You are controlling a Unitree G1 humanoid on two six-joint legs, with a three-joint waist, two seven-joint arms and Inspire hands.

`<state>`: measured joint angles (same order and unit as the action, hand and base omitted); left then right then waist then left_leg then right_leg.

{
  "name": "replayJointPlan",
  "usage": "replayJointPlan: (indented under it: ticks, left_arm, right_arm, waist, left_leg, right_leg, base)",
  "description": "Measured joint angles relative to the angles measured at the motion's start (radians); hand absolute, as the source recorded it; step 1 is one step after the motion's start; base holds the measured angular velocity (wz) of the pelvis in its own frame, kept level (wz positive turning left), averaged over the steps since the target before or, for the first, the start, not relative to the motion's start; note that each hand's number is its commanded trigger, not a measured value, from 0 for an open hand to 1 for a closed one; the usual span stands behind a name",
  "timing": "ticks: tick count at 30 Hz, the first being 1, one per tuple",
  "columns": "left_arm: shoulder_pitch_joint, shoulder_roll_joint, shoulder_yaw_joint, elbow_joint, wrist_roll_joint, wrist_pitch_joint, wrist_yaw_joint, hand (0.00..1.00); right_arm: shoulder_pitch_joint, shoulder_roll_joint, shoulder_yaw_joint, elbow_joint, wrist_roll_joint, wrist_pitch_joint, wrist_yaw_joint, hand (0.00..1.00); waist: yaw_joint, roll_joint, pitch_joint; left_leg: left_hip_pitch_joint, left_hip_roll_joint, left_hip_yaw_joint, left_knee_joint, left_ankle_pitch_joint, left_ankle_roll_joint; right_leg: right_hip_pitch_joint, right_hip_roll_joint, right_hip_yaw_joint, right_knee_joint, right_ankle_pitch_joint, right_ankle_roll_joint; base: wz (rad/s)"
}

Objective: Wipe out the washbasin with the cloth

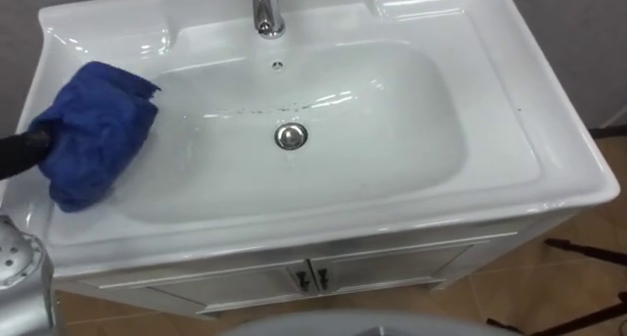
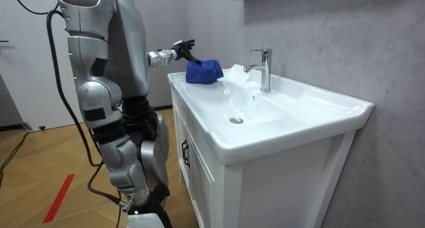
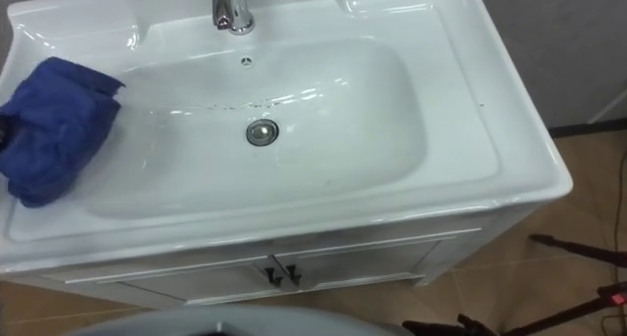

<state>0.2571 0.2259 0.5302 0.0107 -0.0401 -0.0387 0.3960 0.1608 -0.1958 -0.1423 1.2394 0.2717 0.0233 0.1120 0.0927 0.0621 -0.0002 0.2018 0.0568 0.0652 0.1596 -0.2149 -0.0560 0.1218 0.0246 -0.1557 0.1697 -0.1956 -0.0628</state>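
Left eye view: blue cloth (image 1: 98,130) bunched on the left slope of the basin (image 1: 549,150), beside the left hand (image 1: 29,145); gripper open, not holding it. Right eye view: faint specks (image 3: 220,107) between tap (image 3: 230,8) and drain (image 3: 261,131). Room view: standing at the cabinet (image 2: 199,181) front; stage of the wiping impossible to tell.

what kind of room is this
Probably a bathroom or washroom: a white ceramic basin with a chrome tap, set on a white vanity cabinet against a grey wall, with a blue cloth on its left rim.
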Motion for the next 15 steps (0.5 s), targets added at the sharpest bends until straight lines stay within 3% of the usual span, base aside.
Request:
replayJointPlan:
  ticks: [3, 8, 15]
  left_arm:
    - [0.001, 0.000, 0.003, -0.001, -0.121, 0.012, -0.041, 0.00]
    - [0.001, -0.001, 0.000, -0.005, -0.127, 0.017, -0.083, 0.00]
    - [0.004, -0.001, 0.001, -0.012, -0.125, 0.019, -0.125, 0.00]
  right_arm:
    - [0.001, 0.000, 0.000, 0.000, 0.003, 0.000, 0.000, 0.00]
    - [-0.003, 0.001, 0.000, 0.000, 0.000, 0.000, 0.002, 0.00]
    - [-0.002, -0.002, 0.000, -0.005, -0.003, 0.000, 0.027, 0.00]
  waist:
    - [-0.002, 0.004, 0.0013]
    - [-0.002, 0.005, 0.0007]
    - [0.008, 0.007, -0.0087]
  left_leg:
    - [-0.004, -0.001, -0.016, 0.001, 0.000, 0.000]
    - [-0.017, -0.001, -0.029, 0.006, 0.000, 0.000]
    - [-0.023, -0.001, -0.028, 0.006, 0.000, 0.000]
  right_leg:
    - [0.001, -0.002, -0.016, 0.001, 0.000, 0.001]
    - [-0.005, -0.005, -0.034, 0.001, -0.002, 0.001]
    - [-0.009, -0.005, -0.040, 0.004, -0.002, 0.001]
  base:
    - [0.13]
    - [0.12]
    - [0.05]
